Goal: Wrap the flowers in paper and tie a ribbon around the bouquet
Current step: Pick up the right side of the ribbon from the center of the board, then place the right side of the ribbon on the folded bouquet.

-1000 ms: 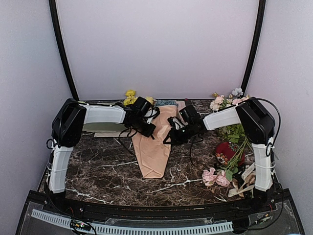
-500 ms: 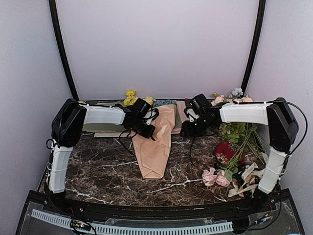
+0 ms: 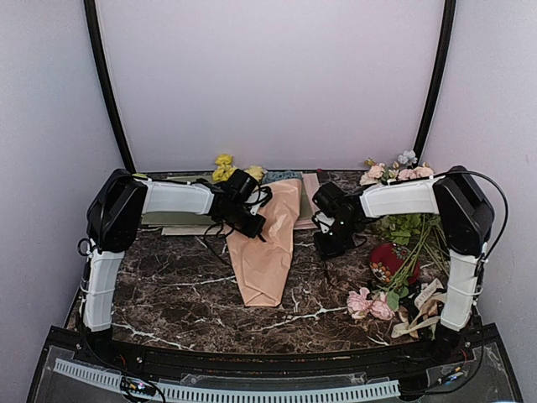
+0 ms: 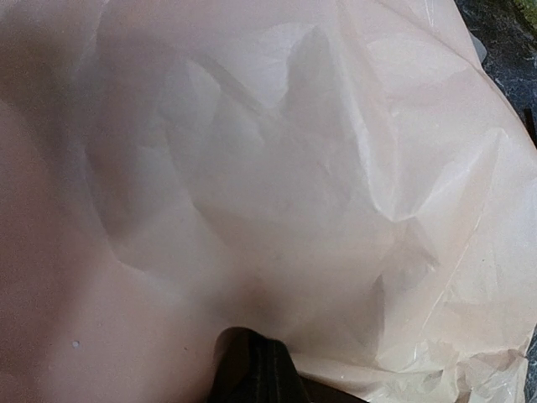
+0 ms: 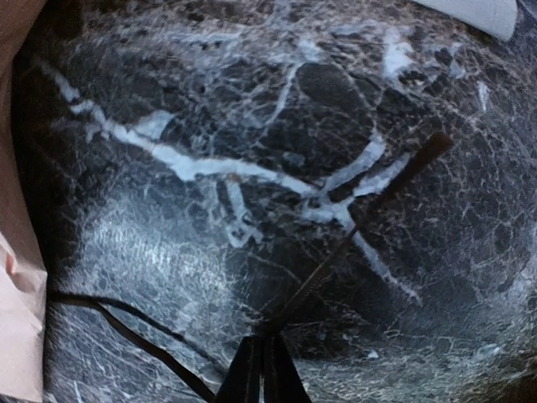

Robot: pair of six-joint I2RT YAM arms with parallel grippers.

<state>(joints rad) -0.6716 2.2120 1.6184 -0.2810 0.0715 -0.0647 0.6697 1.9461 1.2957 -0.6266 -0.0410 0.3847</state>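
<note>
My left wrist view is almost all the paper [image 4: 277, 193], crumpled peach-pink. Only a dark sliver of the left gripper [image 4: 252, 374] pokes in at 6 o'clock. Its fingers are pressed together, but I cannot tell whether a fold is caught between them. From above, that gripper sits at the 10 o'clock edge of the bouquet [image 3: 264, 252], which lies mid-table with its wide end toward 12.

The flowers [image 3: 222, 166] are mostly hidden: yellow heads at 11 o'clock, and a blue patch at the cone's mouth.

The right gripper [image 5: 262, 348] has its fingers together, pinched on the ribbon [image 5: 411, 170], which runs off toward 2 o'clock. A second strand at 8 o'clock leaves the frame at the bottom.

The table [image 3: 176, 294] has bare marble from 6 to 8 o'clock, while 3 to 5 o'clock is crowded.

I count one cone, two arms, two bunches of pink roses [image 3: 369, 302] at 1 and 4 o'clock, and one red object [image 3: 388, 260].
</note>
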